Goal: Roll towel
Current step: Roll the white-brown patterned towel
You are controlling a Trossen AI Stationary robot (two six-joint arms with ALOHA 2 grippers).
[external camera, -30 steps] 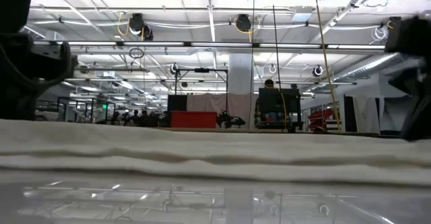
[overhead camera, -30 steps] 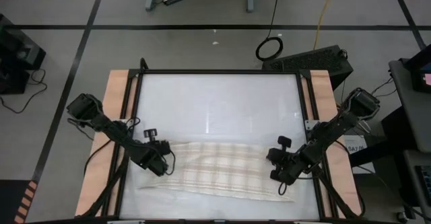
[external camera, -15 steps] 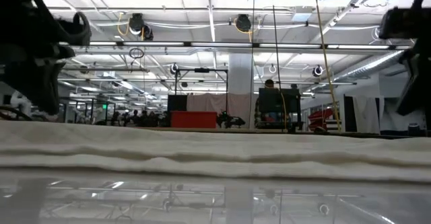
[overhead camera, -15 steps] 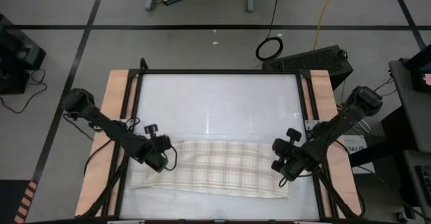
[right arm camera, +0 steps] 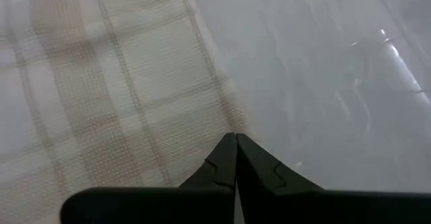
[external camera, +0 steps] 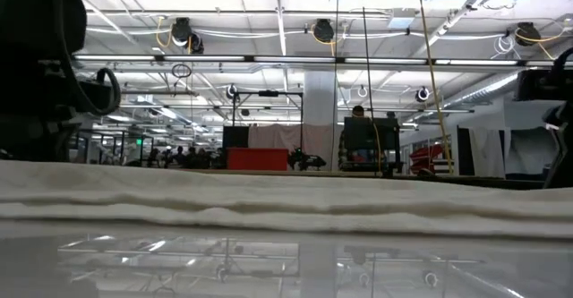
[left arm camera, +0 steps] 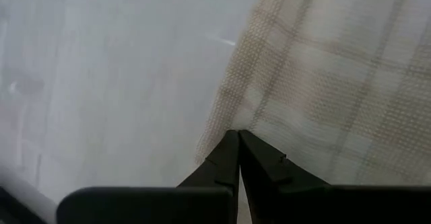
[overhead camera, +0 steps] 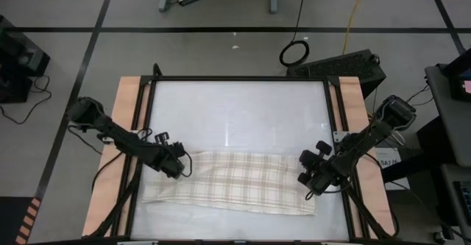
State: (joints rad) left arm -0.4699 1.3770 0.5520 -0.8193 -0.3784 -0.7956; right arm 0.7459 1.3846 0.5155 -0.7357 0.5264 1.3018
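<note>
High view – towel: the towel (overhead camera: 229, 190), cream with a tan plaid grid, lay flat as a wide band across the near part of the table (overhead camera: 239, 112), reaching almost from one side rail to the other.
High view – left gripper: the left gripper (overhead camera: 176, 168) sat at the towel's far left corner, its arm coming in from the table's left edge.
High view – right gripper: the right gripper (overhead camera: 305, 182) sat at the towel's far right corner, its arm coming in from the right edge.
High view – surroundings: a dark keyboard-like case (overhead camera: 338, 65) and a black ring (overhead camera: 294, 52) lay on the floor beyond the table's far right corner.

Low view – towel: the cloth stretched across the whole width as a low, folded, layered ridge just above the glossy tabletop.
Low view – arms: dark arm parts showed at both side edges; the fingertips could not be made out here.
Low view – room: a seated person (external camera: 358, 141) showed far off in the hall behind.

Left wrist view – left gripper: its two fingers were pinched together, with the towel's edge caught between the tips at a corner.
Left wrist view – towel: plaid cloth spread away from the tips, bare table beside it.

Right wrist view – right gripper: its fingers were clenched tight on the towel's corner edge.
Right wrist view – towel: plaid cloth lay on one side of the tips, shiny table on the other.
</note>
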